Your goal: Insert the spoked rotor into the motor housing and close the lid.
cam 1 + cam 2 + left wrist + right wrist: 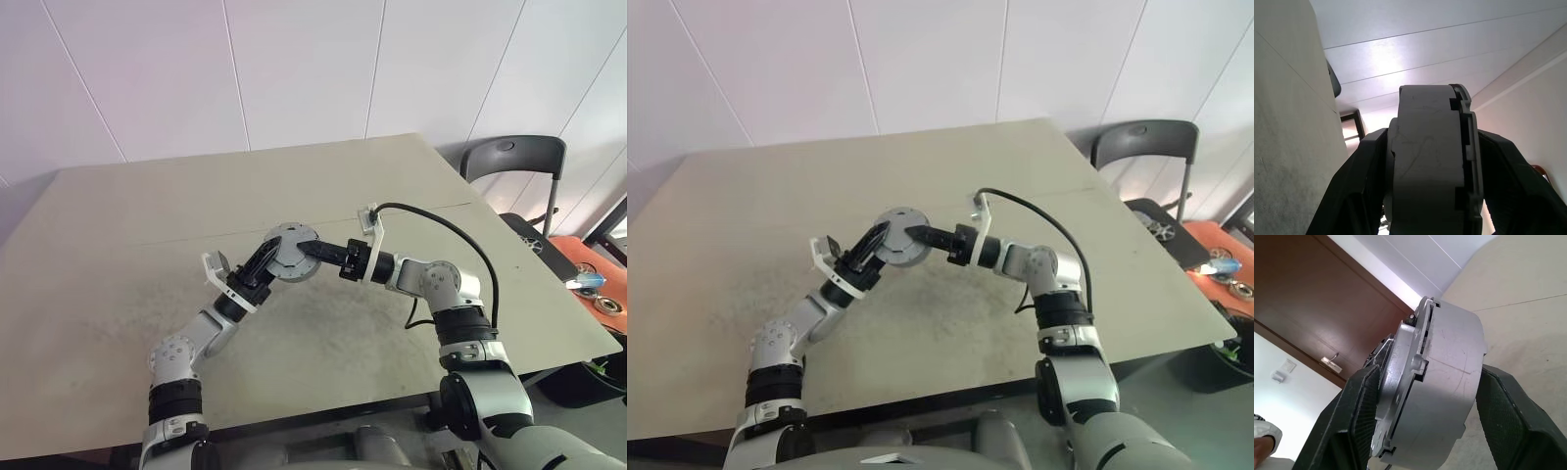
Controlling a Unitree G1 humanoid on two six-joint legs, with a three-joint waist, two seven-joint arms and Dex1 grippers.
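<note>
The motor housing (286, 257), a round grey drum, hangs above the table between both arms. My left gripper (270, 258) is shut on it from the left; in the left wrist view its fingers (1364, 186) press the drum's (1425, 161) two flat faces. The lid (1400, 382), a ribbed grey disc, lies against one face of the housing (1449, 377) with a thin seam showing. From the right, my right gripper (308, 249) clamps across lid and housing, one finger (1359, 416) on the lid and the other on the drum's back. The spoked rotor is hidden.
The beige table (147, 215) spreads wide under the arms. A black chair (514, 162) stands past its far right corner. An orange surface with small round parts (593, 279) lies off the right edge. A black cable (460, 240) loops over my right forearm.
</note>
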